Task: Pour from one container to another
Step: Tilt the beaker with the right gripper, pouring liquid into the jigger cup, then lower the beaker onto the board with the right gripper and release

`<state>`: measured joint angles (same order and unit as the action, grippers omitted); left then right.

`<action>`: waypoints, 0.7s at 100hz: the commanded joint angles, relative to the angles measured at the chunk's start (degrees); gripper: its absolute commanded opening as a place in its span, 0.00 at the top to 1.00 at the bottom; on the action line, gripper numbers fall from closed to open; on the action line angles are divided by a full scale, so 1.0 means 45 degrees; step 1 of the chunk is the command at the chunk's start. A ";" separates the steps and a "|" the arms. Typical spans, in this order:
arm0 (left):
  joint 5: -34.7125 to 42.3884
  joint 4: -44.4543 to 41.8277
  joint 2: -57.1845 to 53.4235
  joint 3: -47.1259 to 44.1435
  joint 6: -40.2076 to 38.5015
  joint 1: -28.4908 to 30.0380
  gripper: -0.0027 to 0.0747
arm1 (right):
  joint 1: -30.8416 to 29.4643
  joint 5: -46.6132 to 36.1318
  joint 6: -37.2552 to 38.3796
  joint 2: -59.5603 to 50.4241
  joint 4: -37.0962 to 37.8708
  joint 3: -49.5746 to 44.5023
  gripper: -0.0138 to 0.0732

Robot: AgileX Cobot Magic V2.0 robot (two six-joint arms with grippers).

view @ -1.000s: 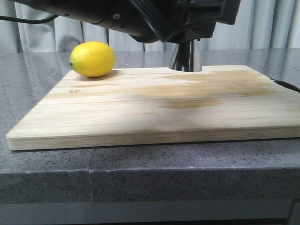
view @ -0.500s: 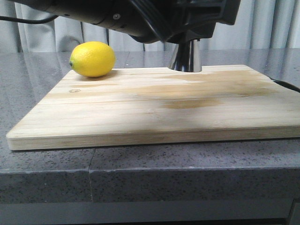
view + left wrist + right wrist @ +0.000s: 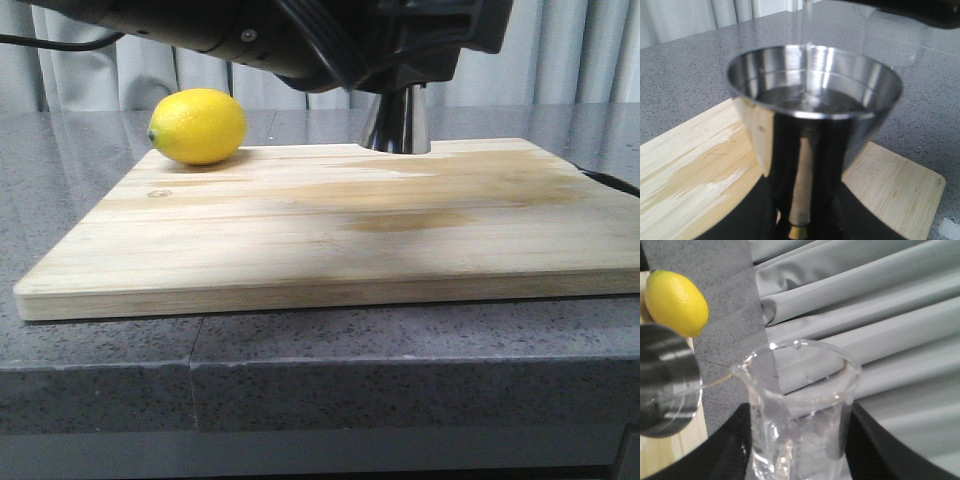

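Note:
The steel jigger (image 3: 812,100) is held above the wooden board (image 3: 685,170), and my left gripper (image 3: 802,220) is shut on its narrow brass waist. Clear liquid lies in its upper cup, and a thin stream (image 3: 805,30) falls into it from above. In the front view only the jigger's lower cone (image 3: 397,122) shows under the dark arms (image 3: 300,30). My right gripper (image 3: 797,450) is shut on the clear glass beaker (image 3: 800,405), which is tilted with its spout toward the jigger's rim (image 3: 665,380). A thin thread of liquid leaves the spout.
A yellow lemon (image 3: 198,126) rests at the board's far left corner, also seen as the lemon (image 3: 676,302) beyond the jigger. The board (image 3: 330,230) lies on a grey speckled counter (image 3: 100,380). Grey curtains hang behind.

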<state>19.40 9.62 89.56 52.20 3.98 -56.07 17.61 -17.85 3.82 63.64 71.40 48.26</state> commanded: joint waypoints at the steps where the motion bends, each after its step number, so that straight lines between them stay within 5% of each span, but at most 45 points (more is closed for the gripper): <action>1: 0.1223 -0.0037 -0.0428 0.0359 0.0016 -0.0005 0.99 | 0.0001 0.0106 0.1599 -0.0307 -0.0876 0.0479 0.59; 49: 0.1173 -0.0037 -0.0428 0.0359 0.0016 0.0082 0.99 | -0.1086 0.0557 0.2759 0.1151 -0.4845 0.0479 0.59; 70: 0.0901 -0.0037 -0.0451 0.0359 0.0016 0.0501 0.99 | -0.2027 -0.1448 0.2759 0.2630 -0.6752 0.0145 0.58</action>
<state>18.80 9.54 89.59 52.20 3.98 -54.46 10.24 -15.81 15.83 74.71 45.06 48.13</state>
